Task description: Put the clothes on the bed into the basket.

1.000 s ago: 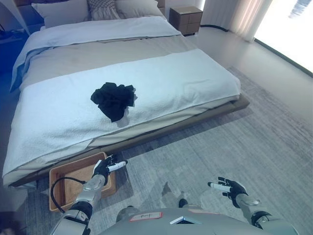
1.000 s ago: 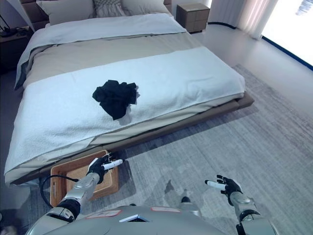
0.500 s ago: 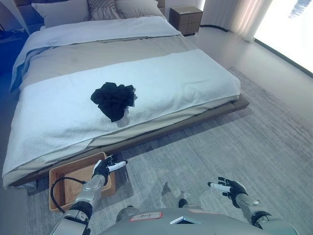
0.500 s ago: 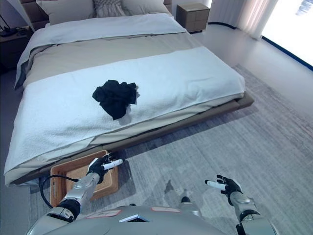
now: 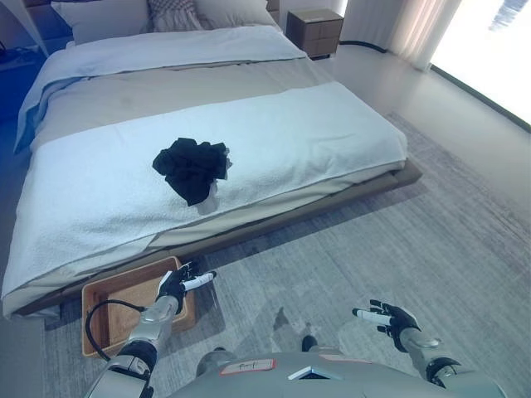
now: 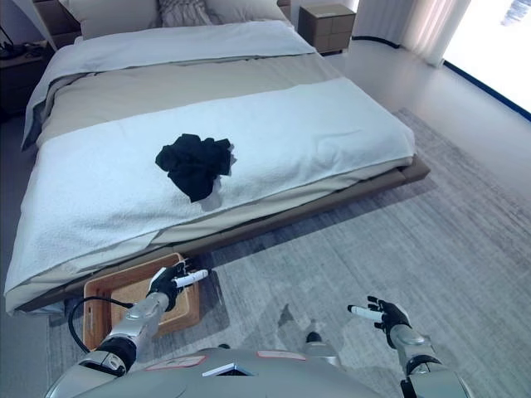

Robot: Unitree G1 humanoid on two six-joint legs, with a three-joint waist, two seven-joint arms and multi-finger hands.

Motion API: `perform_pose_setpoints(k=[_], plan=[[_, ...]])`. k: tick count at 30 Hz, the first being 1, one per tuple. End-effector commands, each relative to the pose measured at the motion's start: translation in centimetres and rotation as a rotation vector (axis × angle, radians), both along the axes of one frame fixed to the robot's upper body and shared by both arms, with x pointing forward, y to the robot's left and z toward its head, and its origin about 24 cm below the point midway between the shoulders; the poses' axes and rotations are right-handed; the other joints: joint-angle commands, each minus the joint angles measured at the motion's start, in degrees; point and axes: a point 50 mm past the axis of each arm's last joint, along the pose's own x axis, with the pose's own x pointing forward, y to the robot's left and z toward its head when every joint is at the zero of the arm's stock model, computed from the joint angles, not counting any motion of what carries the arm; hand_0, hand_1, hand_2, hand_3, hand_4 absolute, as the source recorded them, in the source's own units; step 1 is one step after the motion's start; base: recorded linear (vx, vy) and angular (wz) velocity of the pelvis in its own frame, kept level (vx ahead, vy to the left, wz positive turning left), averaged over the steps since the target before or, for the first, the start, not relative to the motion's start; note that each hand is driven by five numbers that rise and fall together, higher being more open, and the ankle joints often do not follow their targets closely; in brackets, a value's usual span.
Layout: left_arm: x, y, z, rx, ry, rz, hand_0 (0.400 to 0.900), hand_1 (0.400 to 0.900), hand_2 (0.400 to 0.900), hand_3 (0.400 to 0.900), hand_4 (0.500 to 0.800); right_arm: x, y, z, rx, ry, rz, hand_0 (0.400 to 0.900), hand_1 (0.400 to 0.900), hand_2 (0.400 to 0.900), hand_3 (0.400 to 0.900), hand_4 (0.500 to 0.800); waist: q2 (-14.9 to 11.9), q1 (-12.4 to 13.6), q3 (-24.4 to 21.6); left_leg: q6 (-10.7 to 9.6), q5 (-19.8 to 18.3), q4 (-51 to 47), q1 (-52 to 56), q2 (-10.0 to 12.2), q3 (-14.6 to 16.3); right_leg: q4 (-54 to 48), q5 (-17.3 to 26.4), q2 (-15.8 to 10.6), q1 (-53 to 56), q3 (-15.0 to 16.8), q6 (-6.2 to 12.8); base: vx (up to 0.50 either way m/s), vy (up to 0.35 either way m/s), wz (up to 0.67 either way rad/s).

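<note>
Black clothes [image 5: 192, 168] bunched mid-bed [image 5: 332, 133], up and ahead of my left hand [image 5: 176, 286], fingers loosely open over the basket [image 5: 104, 300] on the floor; right hand [image 5: 388, 316] open too, farther, so left goes.

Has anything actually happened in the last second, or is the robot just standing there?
Nothing has visibly changed, apart from a slight shift of the whole view. The black clothes lie in the same heap on the bed, the basket sits on the floor by the bed, and the left hand and right hand hang open, holding nothing.
</note>
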Motion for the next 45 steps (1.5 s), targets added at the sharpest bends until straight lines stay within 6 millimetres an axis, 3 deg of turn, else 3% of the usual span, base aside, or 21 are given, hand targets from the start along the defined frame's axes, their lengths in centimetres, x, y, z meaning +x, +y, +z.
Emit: perform_pose_setpoints(k=[1,8,16,18,20,22,24,27,30,32,34,37,42,44,45], plan=[[5.1,1.3,3.0,0.060,-0.179,-0.004,0.900,0.900,0.900,0.900,0.800,3.7,-1.1,1.6,-0.049,-0.117,0.032,0.900,0.900,0.900,0.900,0.800,-1.3,-0.3,-0.1,0.5,-0.9,0.2,-1.5,-2.9,-0.8,1.1,-0.3,-0.6,0.4,-5.4,1.40,0.00,0.000,0.00],[5.3,1.4,3.2,0.064,-0.189,0.000,0.900,0.900,0.900,0.900,0.800,4.1,-1.1,1.7,-0.049,-0.131,0.029,0.900,0.900,0.900,0.900,0.800,-1.8,-0.2,0.4,1.3,-1.5,0.4,-1.5,-3.7,-0.6,2.7,-0.4,-1.3,-0.4,-4.7,1.85,0.00,0.026,-0.02],[6.5,0.7,3.7,0.064,-0.217,-0.032,0.900,0.900,0.900,0.900,0.800,4.0,-1.6,1.9,-0.050,-0.132,-0.009,0.900,0.900,0.900,0.900,0.800,-2.1,-0.4,1.7,4.3,-4.9,4.6,-1.5,-7.1,-1.3,12.3,-1.4,-5.3,-3.0,-2.8,2.99,0.02,0.124,0.02],[6.9,0.5,4.0,0.062,-0.230,-0.047,0.900,0.900,0.900,0.900,0.800,3.6,-1.8,1.8,-0.049,-0.120,-0.015,0.900,0.900,0.900,0.900,0.800,-2.2,-0.4,2.3,5.5,-5.9,5.9,-1.4,-8.5,-1.7,17.8,1.3,-7.0,-5.0,-2.2,3.03,0.02,0.185,0.11],[7.2,0.2,4.2,0.060,-0.241,-0.068,0.900,0.900,0.900,0.900,0.800,3.3,-2.1,1.8,-0.055,-0.110,-0.016,0.900,0.900,0.900,0.900,0.800,-1.9,-0.2,3.2,7.0,-6.7,7.1,-1.1,-10.2,-1.9,24.4,7.0,-8.9,-8.0,-0.9,2.49,0.01,0.233,0.19],[7.7,0.1,4.7,0.060,-0.261,-0.086,0.900,0.900,0.900,0.900,0.800,2.9,-2.3,1.8,-0.055,-0.105,-0.026,0.900,0.900,0.900,0.900,0.800,-1.4,-0.6,4.5,8.3,-6.9,8.1,-0.9,-11.5,-3.1,30.8,10.9,-9.0,-10.8,1.3,1.50,0.00,0.234,0.28],[7.9,0.1,4.8,0.065,-0.262,-0.093,0.900,0.900,0.900,0.900,0.800,2.5,-2.3,1.7,-0.048,-0.100,-0.046,0.900,0.900,0.900,0.900,0.800,-0.9,-0.9,5.4,8.8,-7.4,8.3,-0.1,-11.7,-3.7,34.0,11.4,-8.6,-13.7,1.7,1.17,0.04,0.147,0.24],[7.8,0.4,4.9,0.067,-0.266,-0.084,0.900,0.900,0.900,0.900,0.800,1.8,-2.5,1.5,-0.047,-0.084,-0.059,0.900,0.900,0.900,0.900,0.800,-0.6,-2.1,5.8,8.3,-8.9,9.2,1.0,-11.8,-5.1,30.0,11.3,-9.4,-18.4,1.9,1.62,0.18,0.000,0.30],[7.6,0.5,4.6,0.072,-0.254,-0.079,0.900,0.900,0.900,0.900,0.800,1.0,-2.8,1.4,-0.049,-0.073,-0.090,0.900,0.900,0.900,0.900,0.800,-1.9,-4.1,6.5,6.4,-10.8,9.3,3.4,-12.0,-6.4,18.9,14.6,-10.9,-19.9,1.0,4.22,0.29,-0.119,0.55],[7.5,0.5,4.4,0.082,-0.241,-0.080,0.900,0.900,0.900,0.900,0.800,0.3,-2.7,1.2,-0.045,-0.058,-0.108,0.900,0.900,0.900,0.900,0.800,-2.1,-5.8,6.8,4.9,-12.0,9.1,5.6,-10.4,-7.3,11.8,16.8,-10.9,-20.3,-0.3,5.67,0.30,-0.146,0.73],[7.4,0.8,4.5,0.090,-0.248,-0.082,0.900,0.900,0.900,0.900,0.800,-0.1,-2.9,1.2,-0.045,-0.055,-0.117,0.900,0.900,0.900,0.900,0.800,-2.3,-7.3,6.6,3.9,-13.3,9.5,6.9,-9.1,-8.6,6.6,19.1,-10.0,-21.7,0.6,6.52,0.27,-0.103,0.58],[7.7,0.8,4.9,0.097,-0.270,-0.091,0.900,0.900,0.900,0.900,0.800,-0.1,-2.9,1.2,-0.038,-0.064,-0.130,0.900,0.900,0.900,0.900,0.800,-2.8,-7.6,6.7,3.7,-15.2,9.4,8.5,-8.6,-9.9,2.8,19.9,-8.0,-21.9,1.3,6.52,0.21,-0.047,0.29],[7.6,0.9,4.9,0.102,-0.267,-0.077,0.900,0.900,0.900,0.900,0.800,0.5,-2.7,1.4,-0.033,-0.092,-0.118,0.900,0.900,0.900,0.900,0.800,-4.3,-7.0,5.7,3.3,-17.2,9.0,11.7,-7.8,-11.5,5.1,19.5,-7.5,-20.8,-0.5,6.52,0.20,-0.104,0.18],[7.5,1.2,5.0,0.109,-0.265,-0.061,0.900,0.900,0.900,0.900,0.800,0.9,-2.7,1.5,-0.037,-0.100,-0.108,0.900,0.900,0.900,0.900,0.800,-4.0,-6.8,5.1,2.8,-17.1,8.6,12.8,-6.2,-11.9,8.0,16.0,-7.5,-21.8,-2.1,6.29,0.18,-0.122,0.03],[7.5,1.3,5.1,0.112,-0.270,-0.054,0.900,0.900,0.900,0.900,0.800,1.1,-2.7,1.5,-0.039,-0.103,-0.095,0.900,0.900,0.900,0.900,0.800,-3.8,-6.6,4.4,2.3,-16.5,7.8,13.5,-4.9,-11.7,9.0,13.8,-7.4,-22.0,-4.4,5.68,0.14,-0.142,-0.01]])
